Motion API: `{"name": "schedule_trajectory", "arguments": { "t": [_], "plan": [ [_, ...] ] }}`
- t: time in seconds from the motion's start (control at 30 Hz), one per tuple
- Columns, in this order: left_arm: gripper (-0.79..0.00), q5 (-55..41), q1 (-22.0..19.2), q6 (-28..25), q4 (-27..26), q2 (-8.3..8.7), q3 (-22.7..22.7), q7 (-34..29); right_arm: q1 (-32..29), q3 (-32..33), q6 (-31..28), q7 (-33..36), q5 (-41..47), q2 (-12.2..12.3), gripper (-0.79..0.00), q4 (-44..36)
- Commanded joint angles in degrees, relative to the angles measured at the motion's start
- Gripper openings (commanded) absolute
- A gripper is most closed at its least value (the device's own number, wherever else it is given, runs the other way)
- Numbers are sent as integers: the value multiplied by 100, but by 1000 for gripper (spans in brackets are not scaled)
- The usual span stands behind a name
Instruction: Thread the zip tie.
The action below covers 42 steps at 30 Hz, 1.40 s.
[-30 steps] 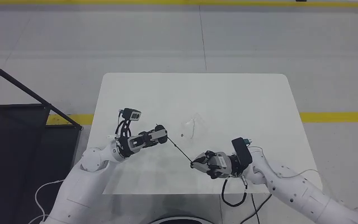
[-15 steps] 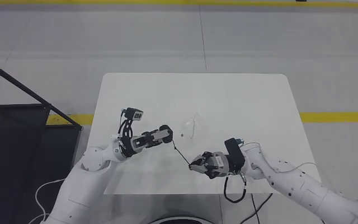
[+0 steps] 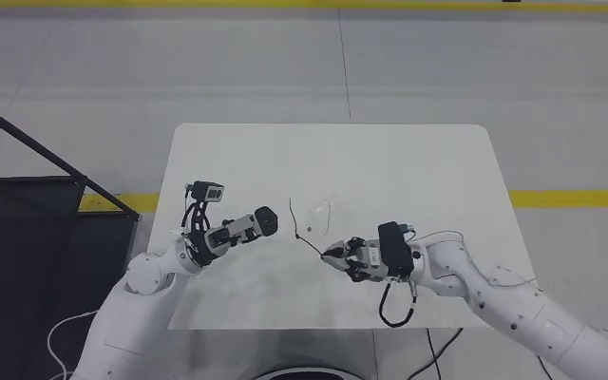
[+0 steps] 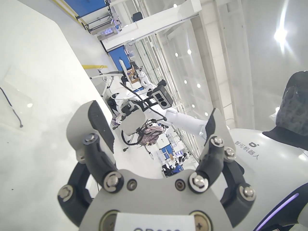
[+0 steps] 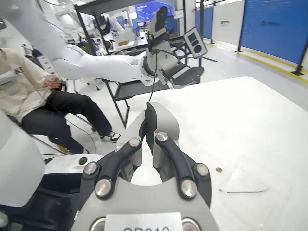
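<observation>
A thin black zip tie [image 3: 302,236] stands up off the white table [image 3: 427,171] with its free end curling away. My right gripper [image 3: 331,255] is shut on its lower end, left of the table's centre. In the right wrist view the zip tie [image 5: 153,86] rises straight from the closed right gripper [image 5: 147,108]. My left gripper [image 3: 268,224] hangs a short way to the left of the tie, apart from it. The left gripper [image 4: 154,114] is open with nothing between its fingers [image 4: 96,121].
A clear plastic bag [image 3: 327,211] lies flat on the table just beyond the tie, with a dark strand at it [image 4: 10,105]. The bag [image 5: 245,183] is close beside my right gripper. A black frame [image 3: 47,161] stands off the table's left side.
The left gripper has let go of the zip tie and drawn back to the left. The right gripper has moved away from the front edge, carrying the tie, whose free end now curls loose.
</observation>
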Motion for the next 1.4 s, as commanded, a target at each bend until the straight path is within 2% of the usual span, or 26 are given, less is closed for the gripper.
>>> {"name": "schedule_trajectory", "arguments": {
  "t": [0.0, 0.1, 0.2, 0.3, 0.37, 0.53, 0.87, 0.93, 1.03, 1.2, 1.27, 1.37],
  "plan": [
    [0, -36, 85, -33, -20, 20, -126, -21, -167, 222, 1065, 870, 141, 138, -785, -582],
    [0, -68, 217, -74, -82, 47, -292, -54, -525, 541, 3195, 2307, -220, 345, -785, -1727],
    [0, -128, 333, -89, -156, 68, -407, -119, -838, 721, 4587, 3676, -1005, 500, -785, -2693],
    [0, -133, 343, -91, -163, 69, -416, -121, -1051, 810, 5352, 4886, -1747, 576, -785, -3255],
    [0, -133, 343, -91, -163, 69, -416, -121, -1139, 835, 5578, 5530, -2104, 583, -785, -3462],
    [0, -133, 343, -91, -163, 69, -416, -121, -1256, 858, 5765, 6579, -2462, 490, -785, -3572],
    [0, -133, 343, -91, -163, 69, -416, -121, -1263, 865, 5798, 6623, -2452, 465, -785, -3580],
    [0, -133, 343, -91, -163, 69, -416, -121, -1308, 885, 5572, 6503, -2567, 463, -785, -3499],
    [0, -133, 343, -91, -163, 69, -416, -121, -1315, 899, 5567, 7243, -3132, 420, -785, -3578],
    [0, -133, 343, -91, -163, 69, -416, -121, -1080, 608, 5212, 8822, -4194, 121, -785, -3612],
    [0, -133, 343, -91, -163, 69, -416, -121, -917, 383, 4986, 9403, -4577, -100, -785, -3504],
    [0, -133, 343, -91, -163, 69, -416, -121, -668, 90, 4784, 9815, -4752, -505, -785, -3214]
  ]
}}
